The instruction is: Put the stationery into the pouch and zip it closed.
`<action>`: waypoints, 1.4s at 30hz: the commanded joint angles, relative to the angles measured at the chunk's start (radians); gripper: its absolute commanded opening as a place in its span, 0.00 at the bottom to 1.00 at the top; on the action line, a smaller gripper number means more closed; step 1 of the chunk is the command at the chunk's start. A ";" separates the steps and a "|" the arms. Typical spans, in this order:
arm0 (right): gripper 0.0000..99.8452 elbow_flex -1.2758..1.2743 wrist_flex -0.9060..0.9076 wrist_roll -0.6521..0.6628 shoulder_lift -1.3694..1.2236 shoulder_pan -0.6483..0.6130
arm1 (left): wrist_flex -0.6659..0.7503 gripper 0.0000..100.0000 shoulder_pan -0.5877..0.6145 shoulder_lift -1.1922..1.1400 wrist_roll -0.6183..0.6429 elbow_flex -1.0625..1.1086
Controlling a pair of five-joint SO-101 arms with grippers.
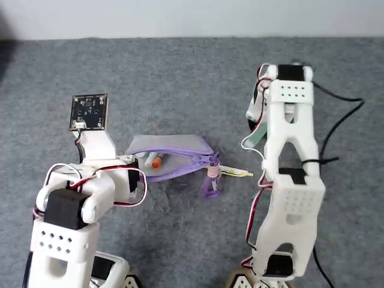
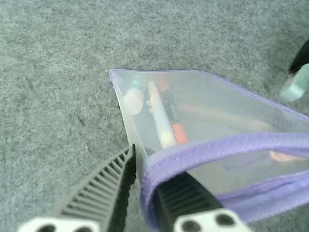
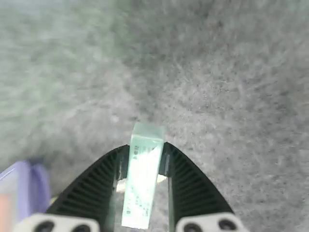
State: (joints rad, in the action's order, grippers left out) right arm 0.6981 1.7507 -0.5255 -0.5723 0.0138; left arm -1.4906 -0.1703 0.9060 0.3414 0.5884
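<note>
Though print is illegible, right end effector [image 3: 145, 149] clamps green piece [image 3: 141, 183].

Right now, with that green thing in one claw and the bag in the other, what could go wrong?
The pale green piece, held in the right gripper, is off beside the pouch; it might miss the narrow opening. The left gripper pinches only one end of the pouch, so it may swing when nudged.

Holds the end of a translucent purple-trimmed pouch [image 2: 217, 121] between the black ribbed jaws of the left gripper [image 2: 140, 164]. Pinches a pale green flat strip [image 3: 142, 179] in the right gripper [image 3: 143, 145], white plastic arm [image 1: 291, 180] stretched forward.
</note>
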 commanded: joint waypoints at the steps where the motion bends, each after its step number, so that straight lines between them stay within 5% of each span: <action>1: 0.01 -0.055 0.045 0.054 0.251 -0.058 | 0.005 0.01 -0.002 -0.012 0.014 -0.008; 14: 0.01 -0.525 -0.031 0.132 1.027 -0.361 | 0.020 0.01 -0.003 -0.015 0.068 -0.027; 26: 0.01 -1.049 -0.496 0.301 1.583 -0.697 | 0.003 0.01 -0.002 -0.015 0.069 -0.084; 33: 0.01 -1.405 -0.921 0.456 1.827 -0.727 | 0.000 0.01 -0.002 -0.014 0.069 -0.084; 42: 0.01 -1.537 -1.165 0.569 1.782 -0.780 | 0.000 0.01 -0.002 -0.014 0.069 -0.081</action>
State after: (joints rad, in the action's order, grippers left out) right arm -0.8224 0.6552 0.0069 1.2229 -0.7334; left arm -1.4906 -0.1703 0.8938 0.3997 0.5623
